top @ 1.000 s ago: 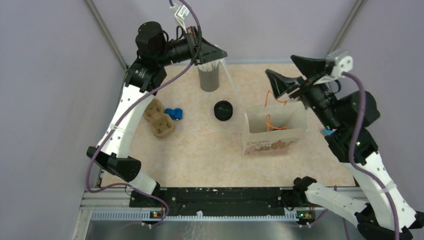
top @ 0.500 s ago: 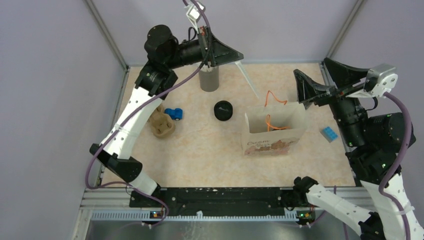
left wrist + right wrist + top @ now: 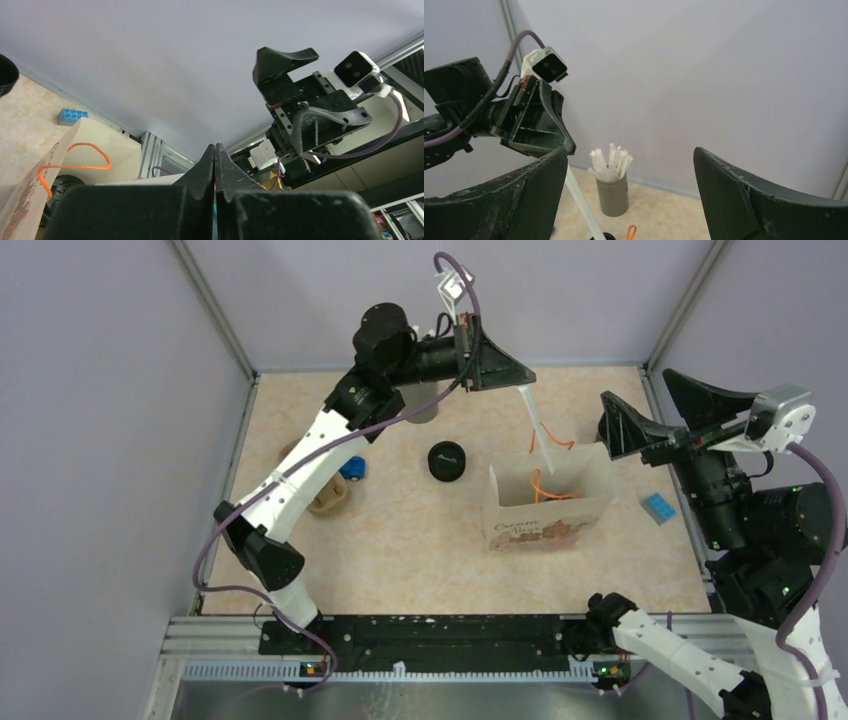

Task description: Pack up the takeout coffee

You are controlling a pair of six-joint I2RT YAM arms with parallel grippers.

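A round black object stands on the table left of the paper bag (image 3: 548, 520), seen from above; its top edge shows in the right wrist view (image 3: 605, 236). My left gripper (image 3: 522, 378) is shut on a white wrapped straw (image 3: 536, 418) that hangs down over the bag's open top; in the left wrist view (image 3: 215, 148) the jaws are pressed together. The straw also shows in the right wrist view (image 3: 580, 200). My right gripper (image 3: 636, 386) is open and empty, raised just right of the bag, jaws wide apart (image 3: 630, 150).
The grey straw holder (image 3: 612, 196) (image 3: 428, 405) with several white straws stands at the back, partly behind my left arm. A blue brick (image 3: 658, 507) lies right of the bag. A blue toy (image 3: 350, 468) and a cardboard cup carrier (image 3: 326, 496) lie at the left.
My left arm has swung right, carrying the straw from above the straw holder to above the bag. My right gripper has lifted and drawn back to the right.
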